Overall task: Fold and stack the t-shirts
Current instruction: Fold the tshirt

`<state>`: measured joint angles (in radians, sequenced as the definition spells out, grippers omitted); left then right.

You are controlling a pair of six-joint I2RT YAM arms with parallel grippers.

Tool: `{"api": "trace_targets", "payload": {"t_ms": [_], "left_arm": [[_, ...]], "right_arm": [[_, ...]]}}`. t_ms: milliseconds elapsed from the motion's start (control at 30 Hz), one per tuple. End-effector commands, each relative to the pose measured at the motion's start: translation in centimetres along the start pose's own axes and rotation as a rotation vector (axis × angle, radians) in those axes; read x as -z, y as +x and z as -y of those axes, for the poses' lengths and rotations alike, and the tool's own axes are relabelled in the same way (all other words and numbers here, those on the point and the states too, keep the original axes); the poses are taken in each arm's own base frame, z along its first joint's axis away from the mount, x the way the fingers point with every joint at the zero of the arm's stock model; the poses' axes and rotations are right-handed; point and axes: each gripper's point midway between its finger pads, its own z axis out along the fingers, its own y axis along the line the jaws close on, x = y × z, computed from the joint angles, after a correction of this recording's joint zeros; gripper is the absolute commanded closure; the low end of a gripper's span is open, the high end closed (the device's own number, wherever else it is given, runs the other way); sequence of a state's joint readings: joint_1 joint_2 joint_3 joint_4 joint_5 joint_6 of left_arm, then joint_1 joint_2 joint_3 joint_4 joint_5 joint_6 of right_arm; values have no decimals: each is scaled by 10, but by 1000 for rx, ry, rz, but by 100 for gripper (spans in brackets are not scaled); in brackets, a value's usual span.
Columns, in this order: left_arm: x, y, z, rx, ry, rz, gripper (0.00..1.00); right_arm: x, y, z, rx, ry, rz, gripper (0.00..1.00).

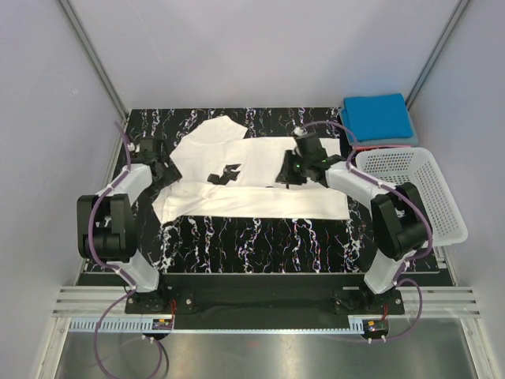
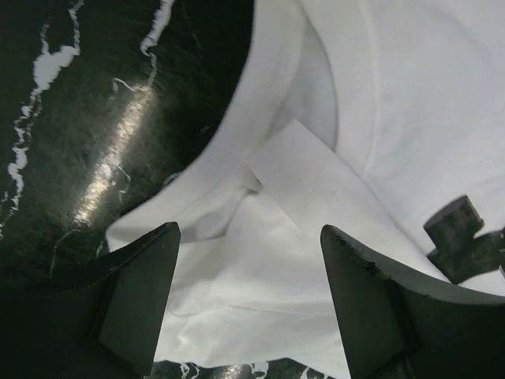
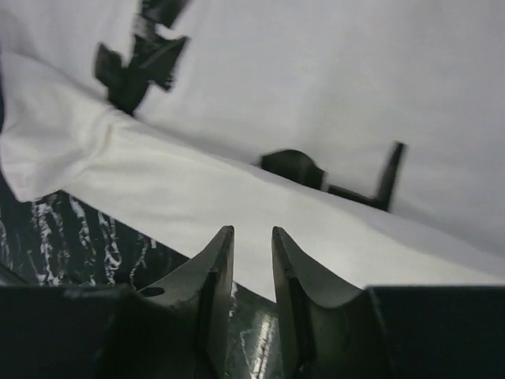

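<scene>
Left gripper (image 2: 248,237): jaws stood wide apart with nothing between them, low over the left end of the white t-shirt (image 1: 252,201). Its fingers (image 2: 134,292) framed a folded corner of cloth, but I couldn't tell if they touched it. Just left of that corner lay bare table (image 1: 237,245), black with white veining.

Right gripper (image 3: 252,233): jaws narrow, a slim gap with no cloth in it, hovering over the near right part of the same shirt. Under it a folded band of white ran left to right along the shirt's near edge.

The white shirt lay spread across the middle of the table, one sleeve sticking out toward the far left. Its black chest print (image 1: 225,174) faced up, left of centre, between the two grippers.

A blue t-shirt (image 1: 379,117) sat folded at the far right corner, well apart from the white one. A thin red strip showed under its near edge, too small to identify.

A white lattice basket (image 1: 442,205) sat on the right edge of the table, just near of the blue shirt and beside the right arm.
</scene>
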<state>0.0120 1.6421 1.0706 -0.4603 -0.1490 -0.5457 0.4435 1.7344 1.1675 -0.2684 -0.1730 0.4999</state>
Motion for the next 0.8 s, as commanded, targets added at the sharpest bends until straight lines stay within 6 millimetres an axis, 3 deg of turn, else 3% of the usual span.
{"api": "trace_targets", "payload": {"t_ms": [0, 33, 100, 133, 200, 267, 300, 367, 400, 433, 500, 767], "left_arm": [[-5, -17, 7, 32, 82, 11, 24], [-5, -19, 11, 30, 112, 17, 24], [-9, -22, 16, 28, 134, 24, 25], [-11, -22, 17, 25, 133, 18, 25], [-17, -23, 14, 24, 123, 6, 27], [-20, -24, 12, 25, 121, 0, 29], [-22, -24, 11, 19, 115, 2, 30], [-24, -28, 8, 14, 107, 11, 32], [-26, -28, 9, 2, 109, 9, 32], [-27, -30, 9, -6, 111, 9, 33], [-29, -31, 11, -29, 113, 5, 35], [-29, -40, 22, -36, 170, 38, 39]], "right_arm": [[-5, -34, -84, 184, -236, 85, 66], [-22, -18, -86, 154, -219, 16, 64], [-27, -26, -111, 67, -257, 2, 59], [-44, -17, -111, 30, -246, -33, 58], [-50, -18, -136, -37, -275, -41, 56], [-69, -7, -138, -70, -218, -57, 55], [-70, -5, -156, -97, -226, -58, 55], [-86, 10, -152, -151, -162, -95, 56], [-87, 14, -164, -196, -155, -106, 57], [-95, 28, -155, -224, -100, -143, 57], [-98, 44, -166, -291, -94, -178, 57], [-109, 72, -195, -377, -89, -182, 57]]}}
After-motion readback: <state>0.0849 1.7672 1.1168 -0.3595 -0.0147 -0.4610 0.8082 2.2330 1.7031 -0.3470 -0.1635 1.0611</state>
